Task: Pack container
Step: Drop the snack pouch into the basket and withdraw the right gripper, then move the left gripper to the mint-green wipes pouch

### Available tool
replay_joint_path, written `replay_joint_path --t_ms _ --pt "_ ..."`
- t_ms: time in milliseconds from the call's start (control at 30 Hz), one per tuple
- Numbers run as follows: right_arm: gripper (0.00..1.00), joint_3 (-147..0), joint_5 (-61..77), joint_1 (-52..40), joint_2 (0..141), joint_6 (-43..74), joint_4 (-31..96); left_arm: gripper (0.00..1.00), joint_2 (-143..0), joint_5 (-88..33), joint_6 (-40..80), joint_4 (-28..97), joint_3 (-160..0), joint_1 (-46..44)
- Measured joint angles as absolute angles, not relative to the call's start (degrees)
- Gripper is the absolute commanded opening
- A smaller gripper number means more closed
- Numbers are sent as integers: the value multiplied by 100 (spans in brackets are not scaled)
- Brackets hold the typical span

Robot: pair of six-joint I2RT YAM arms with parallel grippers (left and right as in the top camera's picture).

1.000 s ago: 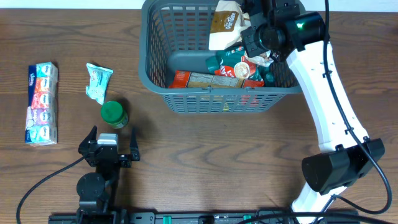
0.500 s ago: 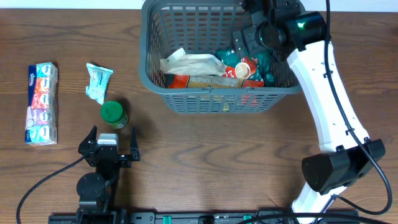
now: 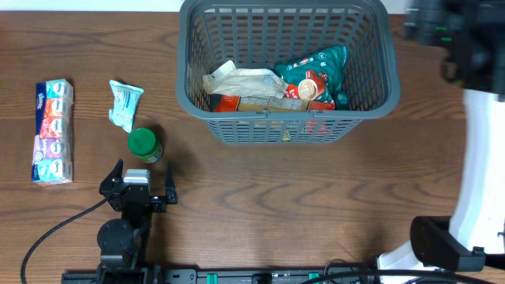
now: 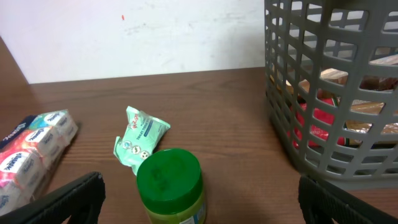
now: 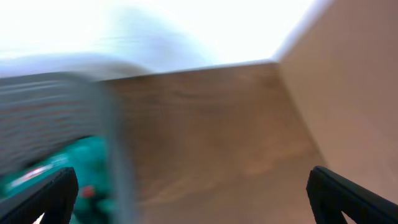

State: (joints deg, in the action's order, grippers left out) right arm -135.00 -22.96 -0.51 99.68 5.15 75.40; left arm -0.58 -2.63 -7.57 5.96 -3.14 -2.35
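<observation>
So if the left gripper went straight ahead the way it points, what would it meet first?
Probably the green-lidded jar, standing centred just ahead of the open left gripper; exact depth is hard to judge.

Overhead looks straight down; the low left wrist view shares its container [image 3: 183, 57] and jar [image 3: 144, 143].

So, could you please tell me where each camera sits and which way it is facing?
Overhead: above the table, looking straight down on the large grey slotted plastic basket; the left gripper and white right arm show.
Left wrist: low on the left arm, facing the far wall past a green-lidded jar; its own dark fingers frame the bottom corners.
Right wrist: blurred, facing the table right of the basket; its fingertips show.
Shared: overhead and left wrist both see the jar and basket.
</observation>
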Motion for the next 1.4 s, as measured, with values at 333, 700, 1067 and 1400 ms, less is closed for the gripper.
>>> replay_joint_path --t_ms 333,700,1067,1400 --pt "99 -13493 -2296 1481 10027 860 7817 98 -58 -263 -755 596 -314 -235" --pt "99 -13493 -2093 1575 10029 878 7887 98 -58 -263 -755 596 -314 -235" --pt "99 -13493 -2038 1575 10029 880 7887 99 -58 -263 -755 596 -314 -235" --pt "99 -13493 -2036 1575 10029 880 7889 99 -58 -263 -755 580 -311 -235"
